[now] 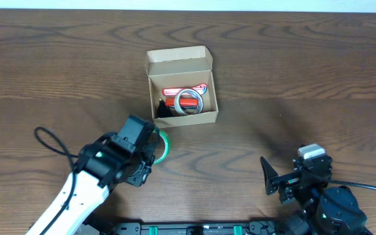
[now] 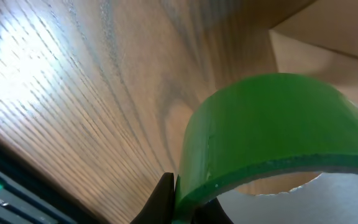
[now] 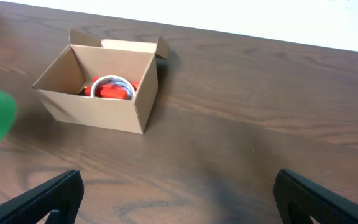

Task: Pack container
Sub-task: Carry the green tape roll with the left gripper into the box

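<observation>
While the left gripper [image 1: 154, 149] pinches the wall of a green tape roll [image 1: 165, 146] just beside the small open tan cardboard box [image 1: 178, 62] mid-table, the right gripper [image 3: 178, 198] sits well apart, fingers spread wide and empty.

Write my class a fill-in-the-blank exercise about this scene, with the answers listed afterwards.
The left gripper holds a ___ tape roll near the container.
The container's lid flap is ___, not closed.
The right gripper holds ___.
Answers: green; open; nothing.
</observation>
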{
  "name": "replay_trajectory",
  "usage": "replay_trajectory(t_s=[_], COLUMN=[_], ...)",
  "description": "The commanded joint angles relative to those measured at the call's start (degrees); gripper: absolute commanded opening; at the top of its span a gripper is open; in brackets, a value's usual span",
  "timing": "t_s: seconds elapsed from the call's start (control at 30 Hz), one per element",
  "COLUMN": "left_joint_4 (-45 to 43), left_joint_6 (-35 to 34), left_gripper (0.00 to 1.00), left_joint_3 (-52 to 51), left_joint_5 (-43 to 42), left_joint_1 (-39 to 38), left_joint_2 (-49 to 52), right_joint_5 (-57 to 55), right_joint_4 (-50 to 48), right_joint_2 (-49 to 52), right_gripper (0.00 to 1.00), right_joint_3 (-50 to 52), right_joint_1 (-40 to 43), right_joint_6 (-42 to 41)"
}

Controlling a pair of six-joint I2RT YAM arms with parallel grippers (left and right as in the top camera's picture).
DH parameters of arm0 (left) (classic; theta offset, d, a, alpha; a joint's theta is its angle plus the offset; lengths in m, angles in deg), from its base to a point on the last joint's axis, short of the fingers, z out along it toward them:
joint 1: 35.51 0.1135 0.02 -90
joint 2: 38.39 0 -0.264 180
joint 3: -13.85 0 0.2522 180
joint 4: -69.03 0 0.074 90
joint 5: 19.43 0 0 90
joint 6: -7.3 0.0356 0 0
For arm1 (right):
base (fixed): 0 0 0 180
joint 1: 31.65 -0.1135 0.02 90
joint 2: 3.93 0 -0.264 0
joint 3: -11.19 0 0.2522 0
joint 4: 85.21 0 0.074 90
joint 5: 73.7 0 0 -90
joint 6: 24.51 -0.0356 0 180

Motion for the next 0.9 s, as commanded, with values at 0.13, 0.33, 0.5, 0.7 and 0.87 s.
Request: replay_trajectory(t_s=[0.13,0.33,0.5,0.7,0.87], left_joint_4=[7.39,8.68,8.63,6.43,5.79], left_joint_6=[5.64,12.04,12.41,12.39,12.37], left_gripper=[0.06,0.06,0.06,0.05,0.05], left_joint_3=[19.26,33.94,41.00,44.57,44.83], left_joint_5=[7.63,9.64,9.60,9.60,9.57], left_joint_1=[-0.17,-0.17,-0.17,0.15,0.90], left_joint_2=[7.30,20.26,30.16,39.71,43.56], right_joint_5=[-0.33,-0.35,-0.33,-0.35,-0.35], right_joint_4=[0.07,0.09,0.09,0.07,0.09], right_joint_2=[-0.35,-0.35,-0.35,-0.35,-0.35], right_gripper=[0.99,0.99,0.99,0.99,0.99], right_joint_3=[0.04,0.04,0.04,0.04,0.04], right_joint_1=[-0.35,-0.33,-0.33,-0.33,-0.33], right_joint_6=[-0.63,-0.63,-0.63,-0.63,-0.63])
